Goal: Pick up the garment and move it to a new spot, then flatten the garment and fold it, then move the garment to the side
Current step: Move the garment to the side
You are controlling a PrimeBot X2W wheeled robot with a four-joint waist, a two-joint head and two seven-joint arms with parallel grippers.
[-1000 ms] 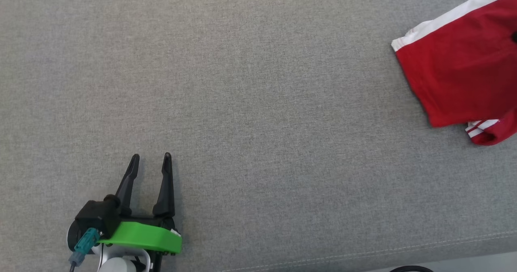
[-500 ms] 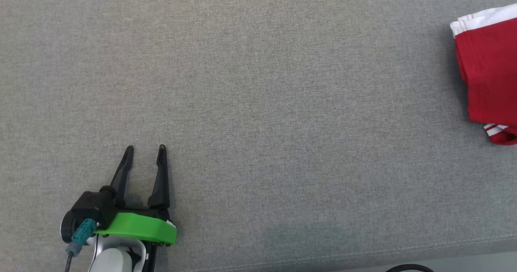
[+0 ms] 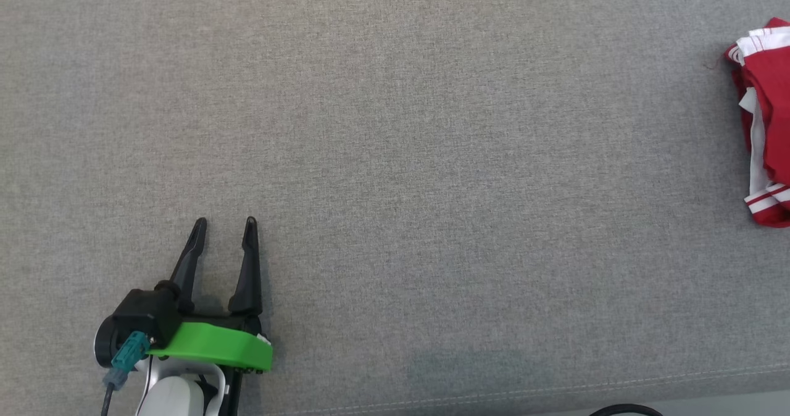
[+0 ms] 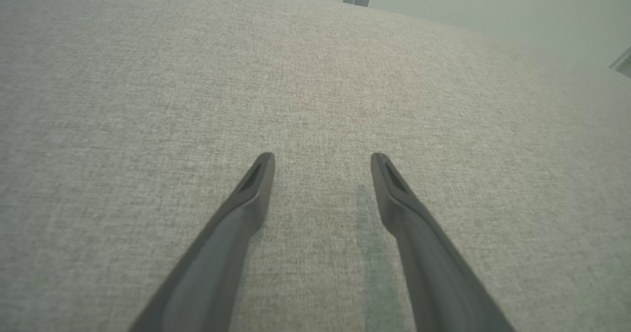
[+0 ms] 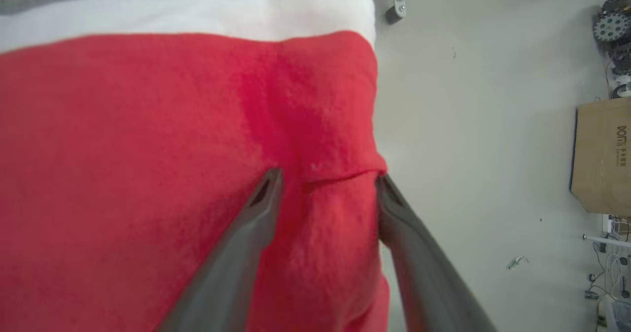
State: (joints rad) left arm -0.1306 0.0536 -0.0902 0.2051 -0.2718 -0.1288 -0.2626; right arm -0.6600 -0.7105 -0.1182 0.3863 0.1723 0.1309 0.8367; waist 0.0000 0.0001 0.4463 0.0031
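the garment (image 3: 768, 95), red with white bands, lay at the far right of the grey bench (image 3: 395, 157), bunched into a strip whose long side ran near to far. the left claw (image 3: 225, 220) sat at the near left, well apart from it, jaws spread wide over bare cloth and holding nothing; its wrist view showed the same, the left claw (image 4: 321, 155) over plain grey. the right claw (image 5: 328, 174) was the one at the garment (image 5: 148, 149): its fingers stood apart with a ridge of red cloth between the tips, and i judged it open rather than gripping. the floor (image 5: 468, 125) showed just beyond the cloth's edge there.

a second before, a broad flat red panel reached well into the head view. now only the crumpled strip showed at the right edge, so the garment had gone further right. the left claw had hardly moved. any further tidying would fall to the right arm, being much the nearer.
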